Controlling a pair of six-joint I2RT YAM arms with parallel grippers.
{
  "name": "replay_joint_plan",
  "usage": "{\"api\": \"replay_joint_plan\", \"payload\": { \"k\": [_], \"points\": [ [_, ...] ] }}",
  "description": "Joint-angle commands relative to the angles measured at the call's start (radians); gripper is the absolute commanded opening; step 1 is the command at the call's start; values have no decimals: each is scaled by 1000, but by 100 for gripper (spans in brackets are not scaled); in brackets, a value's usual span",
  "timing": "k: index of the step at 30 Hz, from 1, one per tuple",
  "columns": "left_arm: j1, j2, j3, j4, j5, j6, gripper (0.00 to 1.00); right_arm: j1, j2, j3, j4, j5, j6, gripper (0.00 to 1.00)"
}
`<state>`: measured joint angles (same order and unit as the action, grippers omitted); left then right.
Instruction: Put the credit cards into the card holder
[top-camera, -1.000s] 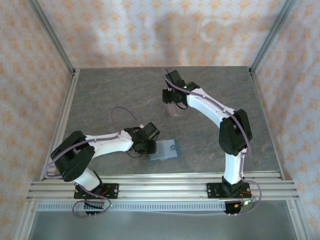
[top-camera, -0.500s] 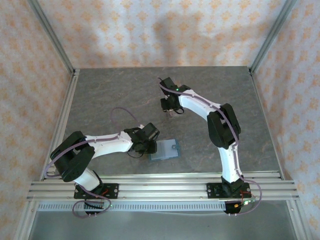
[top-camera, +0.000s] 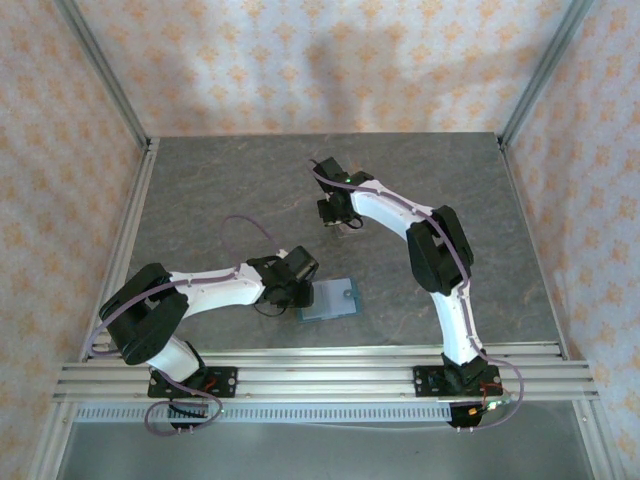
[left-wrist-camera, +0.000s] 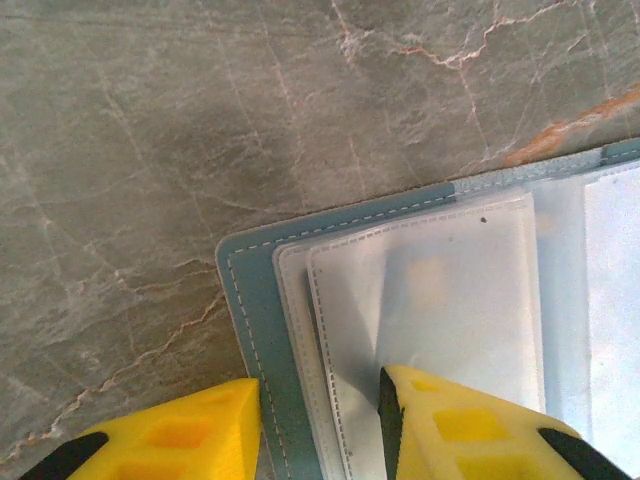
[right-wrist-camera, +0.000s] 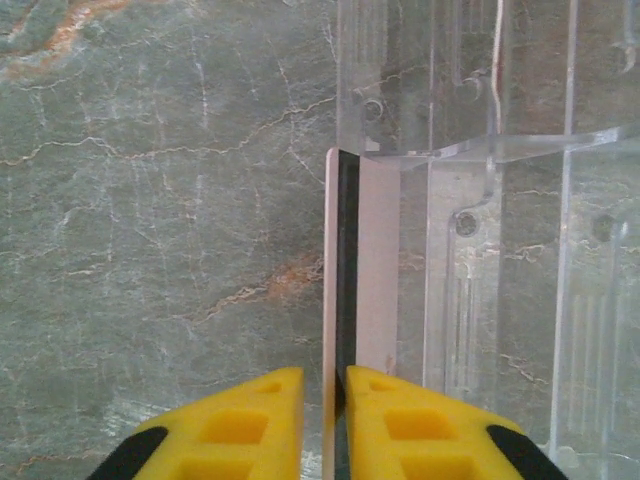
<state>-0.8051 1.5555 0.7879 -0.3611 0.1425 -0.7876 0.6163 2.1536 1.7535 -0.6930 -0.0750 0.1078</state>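
Top external view: a small teal rectangular card holder (top-camera: 333, 298) lies open and flat on the grey, marble-veined table (top-camera: 220, 190), near the table's front rail. The left gripper (top-camera: 303, 292) sits at the holder's left edge. The right gripper (top-camera: 340, 220) is well apart from the holder, on its far side towards the back wall.

Left wrist view: the holder shows a teal border with pale stitching round a rounded corner. Inside the border lie overlapping clear plastic sleeves (left-wrist-camera: 430, 300), frosted and also edged with stitching. The two yellow fingers stand apart and astride the holder's edge. One fingertip is over bare table just outside the teal border, and the other is over the sleeves. Nothing is pinched between them.

Right wrist view: a thin, rigid credit card (right-wrist-camera: 340, 250) is seen almost edge-on, standing on edge. It is pale along its left side, with a dark stripe just beside that. A pale pinkish band adjoins it on the right; whether this is the card's face or a reflection cannot be told. The yellow fingers are closing on the card's near end, one on each side. A clear acrylic stand (right-wrist-camera: 500, 250) with ledges and bolt holes rises just beside the card, far from the holder.
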Motion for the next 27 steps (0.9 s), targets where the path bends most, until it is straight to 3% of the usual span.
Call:
{"api": "replay_joint_plan", "payload": {
  "k": [1,12,27],
  "points": [
    [-9,11,-32,-35,-16,-10,36,5,26,35,-38,54,-20,15],
    [-10,9,-35,-35,-13,-15,36,14,2,58,-63,86,-45,1],
    [-10,5,-39,-30,-9,-16,36,84,-209,25,-79,171,-65,0]
  ]
}}
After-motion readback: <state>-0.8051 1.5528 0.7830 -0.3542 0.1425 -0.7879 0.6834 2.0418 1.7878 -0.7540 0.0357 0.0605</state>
